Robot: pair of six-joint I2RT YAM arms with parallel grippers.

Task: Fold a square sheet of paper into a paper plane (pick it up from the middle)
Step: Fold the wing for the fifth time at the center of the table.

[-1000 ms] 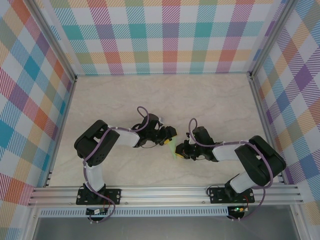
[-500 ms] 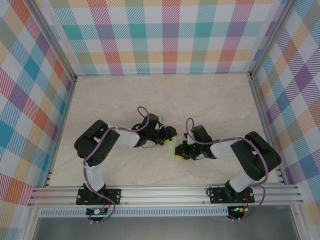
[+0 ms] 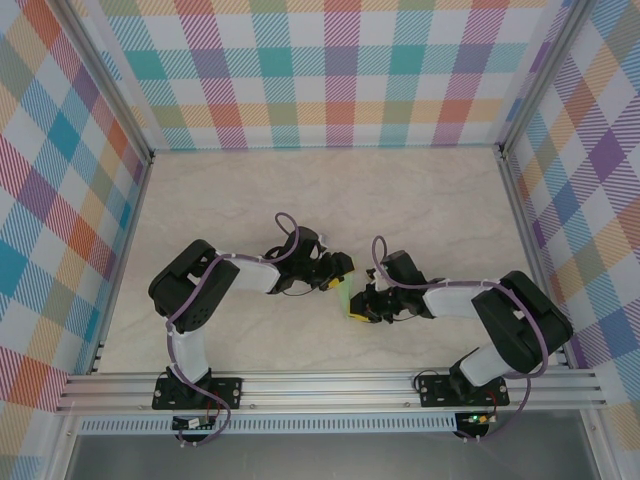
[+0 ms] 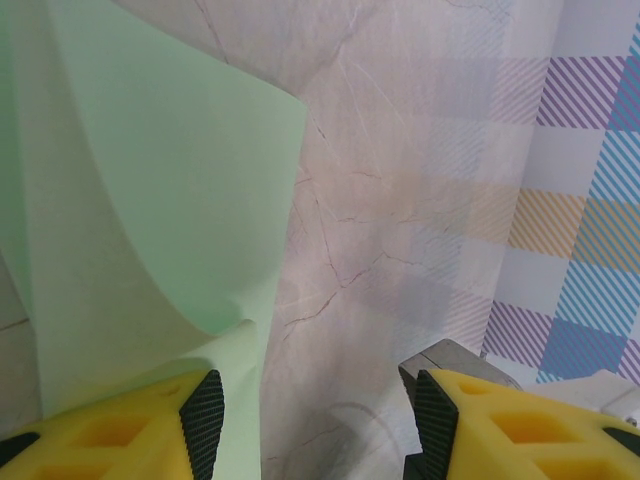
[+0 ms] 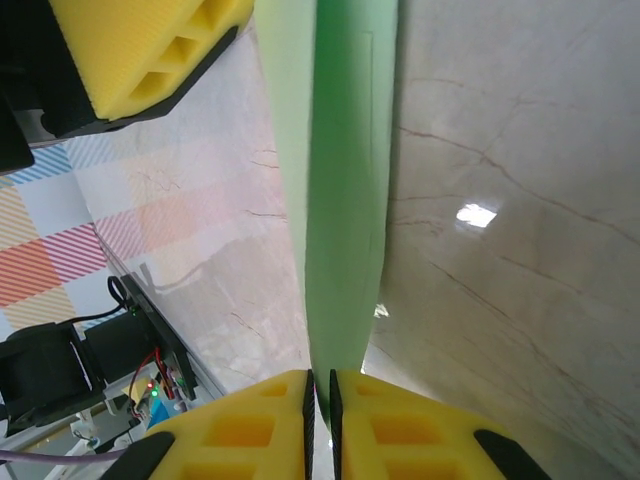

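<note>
The square sheet of paper is pale mint green and folded into a narrow upright strip between the two grippers at the table's middle. My right gripper is shut on its lower edge, and the folded sheet of paper runs straight up from the pads. My left gripper stands open, and the paper curves up beside its left fingertip, touching only that side. From above, the left gripper sits just behind the paper and the right gripper just to its right. A left finger shows beside the strip.
The marble-patterned table is walled by plaid panels on three sides. An aluminium rail with both arm bases runs along the near edge. Purple cables loop over both wrists.
The right arm has shifted slightly, its gripper edging toward the near rail with the paper in it. The left arm has stayed put.
</note>
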